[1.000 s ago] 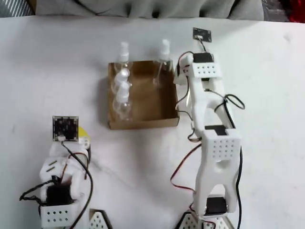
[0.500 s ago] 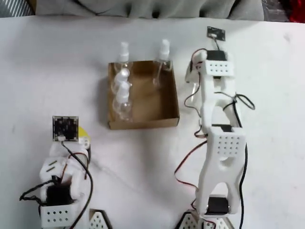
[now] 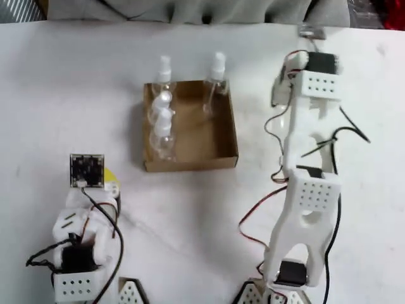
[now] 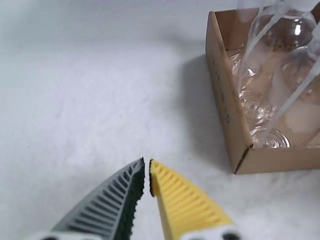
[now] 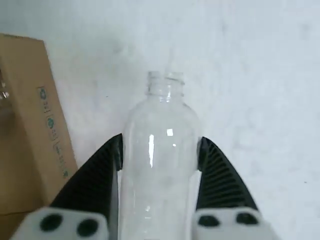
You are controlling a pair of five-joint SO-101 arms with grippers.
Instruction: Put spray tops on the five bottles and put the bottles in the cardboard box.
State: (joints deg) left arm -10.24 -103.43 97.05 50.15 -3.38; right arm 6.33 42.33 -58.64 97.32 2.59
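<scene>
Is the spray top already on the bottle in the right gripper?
Off. The bottle held by the right gripper ends in a bare, open neck.

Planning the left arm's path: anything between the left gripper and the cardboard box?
Nothing: bare table between the left gripper and the cardboard box, per the left wrist view.

Bright, even light washes the white table (image 3: 76, 76) almost featureless. The cardboard box (image 4: 223, 100) throws a soft shadow along its outer wall; glints, perhaps from overhead lamps, dot the bottle (image 5: 160, 160).
</scene>
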